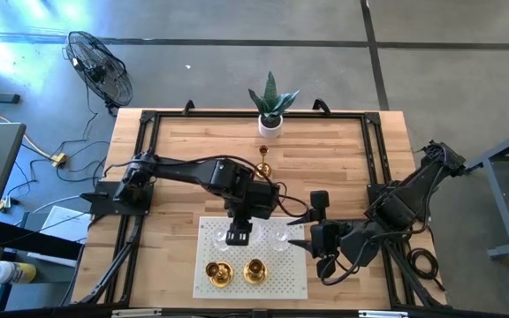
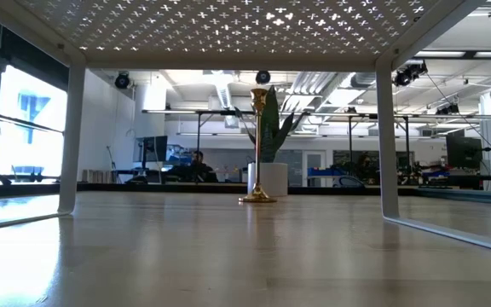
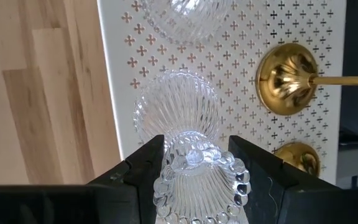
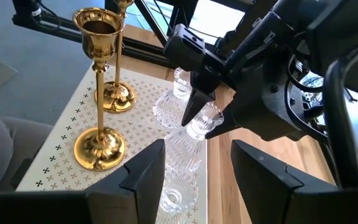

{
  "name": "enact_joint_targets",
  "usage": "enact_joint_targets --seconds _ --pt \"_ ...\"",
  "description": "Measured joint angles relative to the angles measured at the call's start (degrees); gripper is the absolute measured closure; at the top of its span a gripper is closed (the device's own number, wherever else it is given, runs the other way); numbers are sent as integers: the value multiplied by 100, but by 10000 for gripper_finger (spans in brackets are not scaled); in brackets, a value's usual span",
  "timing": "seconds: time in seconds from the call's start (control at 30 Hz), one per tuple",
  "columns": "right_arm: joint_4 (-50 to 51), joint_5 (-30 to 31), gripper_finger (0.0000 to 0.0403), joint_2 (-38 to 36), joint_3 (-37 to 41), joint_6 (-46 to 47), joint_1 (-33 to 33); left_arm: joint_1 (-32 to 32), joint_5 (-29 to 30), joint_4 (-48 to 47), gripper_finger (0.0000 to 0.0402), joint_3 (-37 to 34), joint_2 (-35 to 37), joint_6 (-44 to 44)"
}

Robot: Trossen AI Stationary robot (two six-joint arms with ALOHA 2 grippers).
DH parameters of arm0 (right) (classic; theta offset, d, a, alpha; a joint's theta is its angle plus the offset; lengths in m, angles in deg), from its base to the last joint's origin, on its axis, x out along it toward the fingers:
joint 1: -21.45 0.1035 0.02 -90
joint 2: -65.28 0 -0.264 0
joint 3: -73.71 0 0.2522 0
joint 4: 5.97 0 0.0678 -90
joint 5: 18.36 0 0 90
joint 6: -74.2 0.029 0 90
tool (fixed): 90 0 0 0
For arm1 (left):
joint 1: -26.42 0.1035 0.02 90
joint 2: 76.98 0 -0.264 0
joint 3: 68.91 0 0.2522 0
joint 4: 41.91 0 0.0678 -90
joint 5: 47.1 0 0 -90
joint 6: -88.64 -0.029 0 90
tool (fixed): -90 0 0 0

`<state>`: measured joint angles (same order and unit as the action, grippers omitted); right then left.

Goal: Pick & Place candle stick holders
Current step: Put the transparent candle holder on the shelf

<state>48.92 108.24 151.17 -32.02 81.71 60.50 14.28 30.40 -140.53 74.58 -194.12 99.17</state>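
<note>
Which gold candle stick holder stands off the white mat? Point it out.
The gold candle stick holder standing alone on the bare wood near the potted plant. The other two gold ones stand on the white perforated mat.

A perforated mat (image 1: 292, 281) lies on the table (image 1: 184, 150) at the middle of its near edge. Two metal candle holders (image 1: 219, 274) stand side by side along the mat's near edge. Three glass candle holders (image 4: 180, 147) stand in a row along its far edge. A third metal candle holder (image 1: 263, 162) stands alone near the table's centre. A potted plant (image 1: 272, 106) sits just behind it at the middle of the far edge. The left gripper (image 1: 239, 235) sits over the leftmost glass holder. The right gripper (image 1: 324, 254) hangs just off the mat's right edge.
</note>
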Motion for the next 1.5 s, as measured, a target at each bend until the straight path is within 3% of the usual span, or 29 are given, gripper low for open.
enact_joint_targets --seconds 0.33,0.9,1.23,1.5 --pt "0 2 226 0 0 11 0 8 -474 56 238 -11 -11 282" --pt "0 -29 226 0 0 16 0 -250 376 -58 237 -4 -4 537" --pt "6 -28 226 0 0 15 0 -256 362 67 190 -26 -24 329" --pt "21 -22 226 0 0 17 2 -254 611 253 184 -28 -35 151"
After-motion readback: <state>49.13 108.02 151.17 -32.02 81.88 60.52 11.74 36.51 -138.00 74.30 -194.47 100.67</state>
